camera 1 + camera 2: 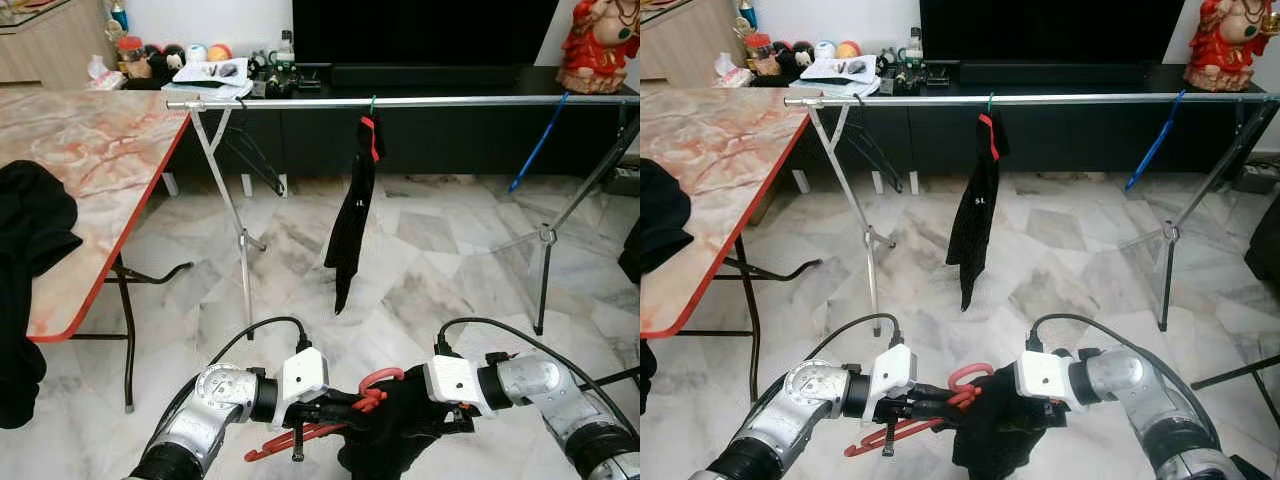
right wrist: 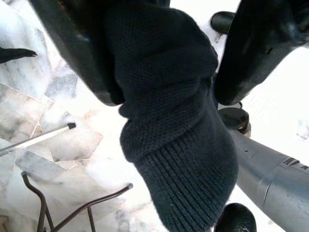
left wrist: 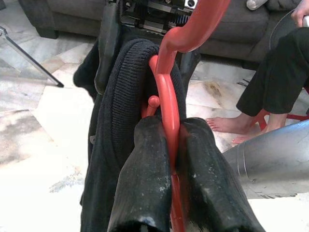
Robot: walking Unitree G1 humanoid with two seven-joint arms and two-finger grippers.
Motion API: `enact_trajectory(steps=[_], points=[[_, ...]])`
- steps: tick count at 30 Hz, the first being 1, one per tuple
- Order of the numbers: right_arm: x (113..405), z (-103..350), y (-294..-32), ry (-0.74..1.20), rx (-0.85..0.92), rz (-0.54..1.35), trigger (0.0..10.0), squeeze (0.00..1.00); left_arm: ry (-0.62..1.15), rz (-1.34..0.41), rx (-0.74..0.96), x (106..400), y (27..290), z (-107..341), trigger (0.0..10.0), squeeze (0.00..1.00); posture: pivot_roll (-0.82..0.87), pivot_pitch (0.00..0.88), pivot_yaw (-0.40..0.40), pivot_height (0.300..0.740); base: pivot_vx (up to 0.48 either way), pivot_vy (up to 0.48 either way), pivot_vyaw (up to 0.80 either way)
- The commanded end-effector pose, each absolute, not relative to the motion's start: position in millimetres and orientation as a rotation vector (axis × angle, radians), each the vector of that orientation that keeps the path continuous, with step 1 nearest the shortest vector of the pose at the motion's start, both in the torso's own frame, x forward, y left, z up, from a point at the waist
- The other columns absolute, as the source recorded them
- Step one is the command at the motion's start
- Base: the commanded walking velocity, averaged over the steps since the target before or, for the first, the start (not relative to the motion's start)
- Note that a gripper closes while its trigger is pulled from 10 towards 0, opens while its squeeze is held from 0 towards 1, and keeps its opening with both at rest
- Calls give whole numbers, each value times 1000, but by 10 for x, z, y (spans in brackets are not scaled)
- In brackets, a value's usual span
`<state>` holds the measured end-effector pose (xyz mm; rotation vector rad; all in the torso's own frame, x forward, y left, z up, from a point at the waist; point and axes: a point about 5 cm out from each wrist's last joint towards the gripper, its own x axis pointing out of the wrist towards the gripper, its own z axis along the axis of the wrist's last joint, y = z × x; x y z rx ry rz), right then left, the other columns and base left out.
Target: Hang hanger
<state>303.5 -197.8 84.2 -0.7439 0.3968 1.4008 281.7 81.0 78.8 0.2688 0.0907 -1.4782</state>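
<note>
A red hanger (image 1: 380,380) with a black knit garment (image 1: 392,440) draped on it hangs low in front of me, between my two arms. My left gripper (image 1: 338,406) is shut on the hanger's red neck (image 3: 169,111), one finger (image 3: 145,183) on each side of it. My right gripper (image 1: 408,402) is open around a fold of the garment (image 2: 174,121), a finger (image 2: 72,43) on either side. The silver clothes rail (image 1: 450,101) runs across the room farther ahead, well above both grippers.
A black garment (image 1: 352,220) hangs at mid-rail, a blue hanger (image 1: 537,145) to its right and a black hanger (image 1: 250,150) near the left end. A marble-top table (image 1: 90,170) with dark cloth (image 1: 30,230) stands on my left. A person's leg (image 3: 270,82) is nearby.
</note>
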Motion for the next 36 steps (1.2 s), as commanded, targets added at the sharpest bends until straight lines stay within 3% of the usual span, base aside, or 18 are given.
enact_trajectory(steps=[1, 19, 36], points=[[3037, 833, -1975, 405, -741, 1401, 0, 0, 52, -1477, 281, 2830, 791, 854, 10000, 0, -18, 97, 11, 740, 0, 0, 0], [3047, 807, -1911, 369, -536, 1364, 0, 0, 34, -1471, 285, 2837, 776, 873, 10000, 0, -8, 97, 11, 740, 0, 0, 0], [3002, 773, -1905, 380, -476, 1391, 0, 0, 41, -1491, 280, 2836, 786, 896, 10000, 0, -14, 72, 21, 740, 0, 0, 0]])
